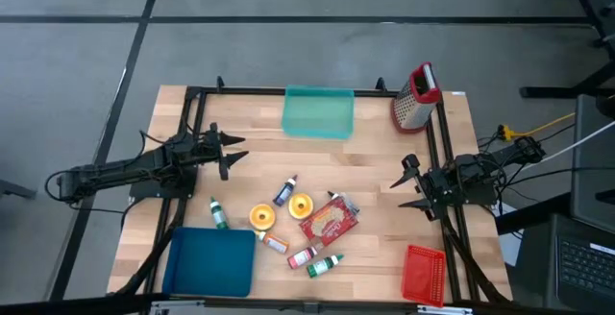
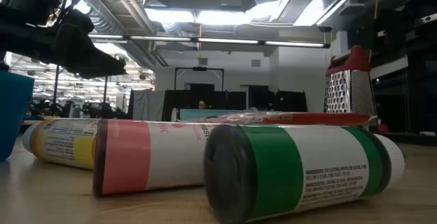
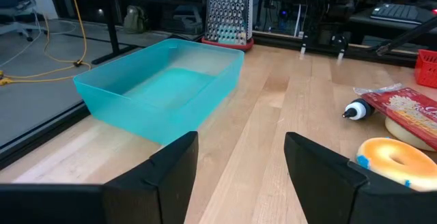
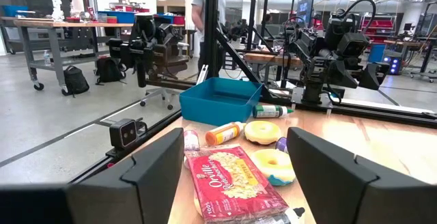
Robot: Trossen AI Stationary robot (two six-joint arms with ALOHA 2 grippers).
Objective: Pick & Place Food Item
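Green-labelled bottle (image 2: pixel 300 173) fills the low view, lying on its side w/ a pink-labelled one (image 2: pixel 147 157) just behind – both loose on the wood surface (image 1: pixel 375 176), part of the central clutter. That pile also holds two frosted donuts (image 1: pixel 262 217) and a popcorn bag (image 1: pixel 330 220), which I take as the food candidates; task doesn't say which.

Left claw (image 1: pixel 231 151) hangs above the surface, fingers spread, nothing between them, pointed toward the teal bin (image 1: pixel 318 111) at the far edge – likely a drop spot, so it looks parked facing it. Right claw (image 1: pixel 407 186) also spread wide and empty, aimed at the pile; popcorn bag sits right in front of it in its wrist view, so I'd judge it best placed for the pick. Nothing grasped yet.

Dark blue bin (image 1: pixel 209 261), red basket (image 1: pixel 424 275) at near corners; grater (image 1: pixel 414 96) far right.
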